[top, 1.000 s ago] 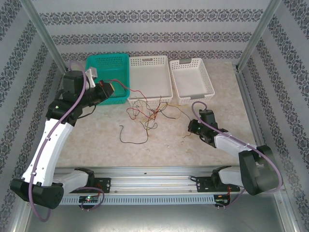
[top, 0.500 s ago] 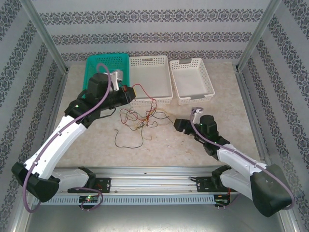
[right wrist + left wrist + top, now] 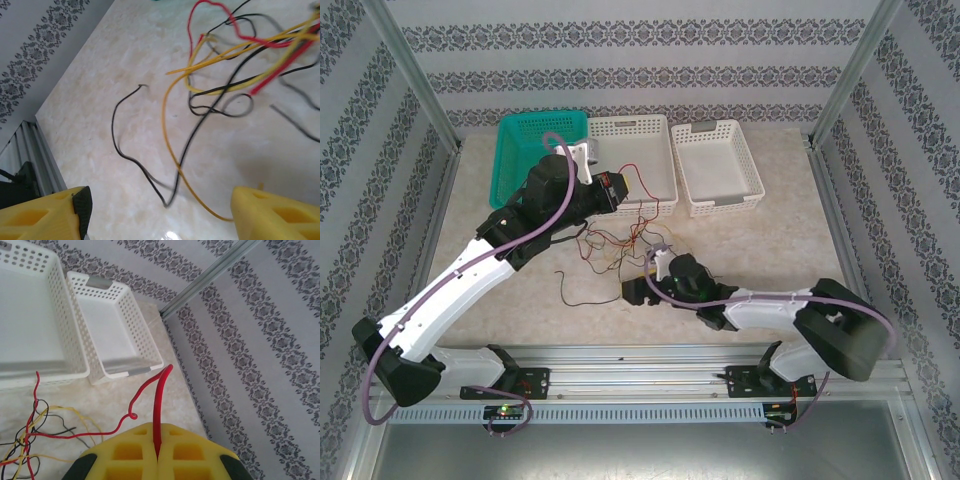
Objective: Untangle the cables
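Swinging in from the right of the frame, your right fingers (image 3: 638, 290) have spread wide and hover low over the cables (image 3: 620, 235), holding nothing. Your left fingers (image 3: 175, 455) stay pinched shut on the red cable (image 3: 159, 400), now raised before the middle white basket (image 3: 632, 150) rather than the teal basket (image 3: 525, 140). The tangle lies mid-worktop (image 3: 800, 240); a black wire (image 3: 116, 142) trails off its left side.

The right gripper (image 3: 633, 290) has been swung left to the cables (image 3: 620, 240) and opened; the left gripper (image 3: 613, 190) has been carried right off the teal basket (image 3: 535, 135), a red cable (image 3: 159, 400) being dragged along.
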`<control>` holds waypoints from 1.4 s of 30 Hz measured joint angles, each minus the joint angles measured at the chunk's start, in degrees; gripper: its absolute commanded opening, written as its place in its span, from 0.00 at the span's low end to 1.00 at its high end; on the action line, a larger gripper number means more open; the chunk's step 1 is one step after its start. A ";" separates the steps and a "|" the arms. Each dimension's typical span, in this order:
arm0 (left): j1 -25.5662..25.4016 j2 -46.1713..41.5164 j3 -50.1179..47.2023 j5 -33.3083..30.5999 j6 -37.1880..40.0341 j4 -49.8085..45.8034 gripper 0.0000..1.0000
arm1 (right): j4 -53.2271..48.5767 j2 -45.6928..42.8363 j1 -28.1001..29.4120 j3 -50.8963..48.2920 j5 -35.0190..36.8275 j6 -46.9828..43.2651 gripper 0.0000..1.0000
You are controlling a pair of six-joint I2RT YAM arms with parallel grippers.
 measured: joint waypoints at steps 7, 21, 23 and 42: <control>-2.71 -0.24 0.26 -2.43 -0.07 1.88 0.00 | 8.48 10.25 0.98 0.59 7.76 4.96 0.76; -8.04 -6.86 -1.73 -6.62 -0.13 2.73 0.00 | 34.18 26.08 0.98 2.43 16.92 11.89 0.69; -8.22 -7.56 -2.62 -7.06 -0.26 2.75 0.00 | 35.45 26.08 0.98 2.56 18.67 12.09 0.58; -7.17 -12.92 5.70 -17.35 6.91 -10.51 0.00 | 18.03 6.49 0.44 -1.03 20.11 7.06 0.00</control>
